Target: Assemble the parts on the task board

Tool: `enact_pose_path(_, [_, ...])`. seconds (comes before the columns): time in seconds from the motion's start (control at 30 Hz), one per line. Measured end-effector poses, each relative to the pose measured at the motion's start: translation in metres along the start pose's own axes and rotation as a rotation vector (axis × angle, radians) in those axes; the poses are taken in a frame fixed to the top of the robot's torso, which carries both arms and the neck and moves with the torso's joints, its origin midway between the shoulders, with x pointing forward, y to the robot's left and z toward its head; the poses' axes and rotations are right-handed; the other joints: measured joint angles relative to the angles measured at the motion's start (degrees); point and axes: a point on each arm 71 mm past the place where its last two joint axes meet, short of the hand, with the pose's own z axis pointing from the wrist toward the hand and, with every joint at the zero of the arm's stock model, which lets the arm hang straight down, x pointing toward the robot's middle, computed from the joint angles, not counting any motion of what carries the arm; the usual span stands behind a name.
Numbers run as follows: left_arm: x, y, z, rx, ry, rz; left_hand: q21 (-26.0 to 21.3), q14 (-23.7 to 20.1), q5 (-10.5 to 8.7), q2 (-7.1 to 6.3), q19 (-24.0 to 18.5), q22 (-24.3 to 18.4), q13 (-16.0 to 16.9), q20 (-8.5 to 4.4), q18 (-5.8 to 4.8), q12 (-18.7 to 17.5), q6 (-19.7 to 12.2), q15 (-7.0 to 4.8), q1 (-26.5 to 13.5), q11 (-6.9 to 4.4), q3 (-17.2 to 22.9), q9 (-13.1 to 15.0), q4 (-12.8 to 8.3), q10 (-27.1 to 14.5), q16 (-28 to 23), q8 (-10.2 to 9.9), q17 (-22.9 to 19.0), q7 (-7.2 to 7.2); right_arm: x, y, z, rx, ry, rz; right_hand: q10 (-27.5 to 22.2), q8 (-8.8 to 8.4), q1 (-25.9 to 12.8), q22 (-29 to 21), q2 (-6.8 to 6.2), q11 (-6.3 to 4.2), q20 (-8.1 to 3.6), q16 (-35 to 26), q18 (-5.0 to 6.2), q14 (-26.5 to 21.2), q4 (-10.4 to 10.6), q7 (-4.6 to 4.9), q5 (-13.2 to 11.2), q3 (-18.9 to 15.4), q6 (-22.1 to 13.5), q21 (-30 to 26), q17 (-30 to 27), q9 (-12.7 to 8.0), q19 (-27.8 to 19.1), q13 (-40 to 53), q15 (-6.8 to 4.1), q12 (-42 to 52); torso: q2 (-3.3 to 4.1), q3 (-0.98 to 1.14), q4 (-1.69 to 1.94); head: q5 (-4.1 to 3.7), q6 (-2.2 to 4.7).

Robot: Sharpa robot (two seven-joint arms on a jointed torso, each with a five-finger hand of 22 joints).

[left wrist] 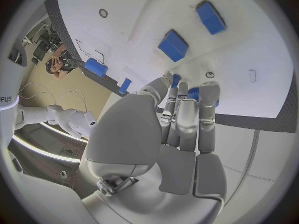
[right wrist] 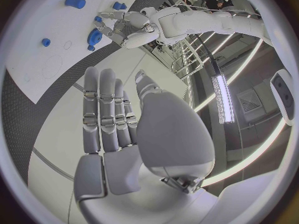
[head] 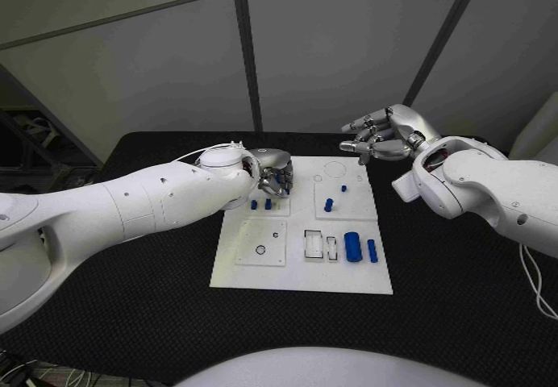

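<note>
The white task board [head: 297, 270] lies mid-table. My left hand [head: 273, 173] reaches down onto its far left part, and its fingertips [left wrist: 187, 92] close on a round blue part [left wrist: 215, 102], also seen as the blue part [right wrist: 94, 36] under that hand [right wrist: 121, 27]. Two small blue pegs [head: 260, 204] stand just in front of it. More blue parts [head: 328, 204] stand mid-board, and two blue cylinders [head: 360, 247] lie at the front right. My right hand [head: 378, 137] hovers above the board's far right corner, fingers apart, holding nothing.
Rectangular slots [head: 316, 244] and a round recess [head: 335, 169] mark the board. Black table [head: 139, 282] surrounds it. Grey wall panels [head: 314, 64] stand close behind the table's far edge.
</note>
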Motion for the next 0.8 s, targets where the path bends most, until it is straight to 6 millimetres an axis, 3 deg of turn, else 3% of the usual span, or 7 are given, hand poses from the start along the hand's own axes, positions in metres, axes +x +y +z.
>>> enact_pose_path(0.8, [0.0003,0.0025,0.0067,-0.022,0.019,0.005,2.77,0.0,0.45,0.76,0.98,2.99,-0.7,0.17,-0.01,0.23,0.41,0.0,-0.15,-0.21,2.06,-0.67,-0.79,0.62,1.36,0.0,1.04,0.41,0.0013,0.0008,0.0004,-0.001,0.003,0.001,0.0,0.0,0.0,0.01,0.0,0.0,0.19,0.0,0.01,0.0,0.0,0.0,0.0,0.0,0.0,0.0,-0.01,0.0,0.2,0.01,0.0,0.24,-0.02,0.0,-0.05,-0.2,-0.41])
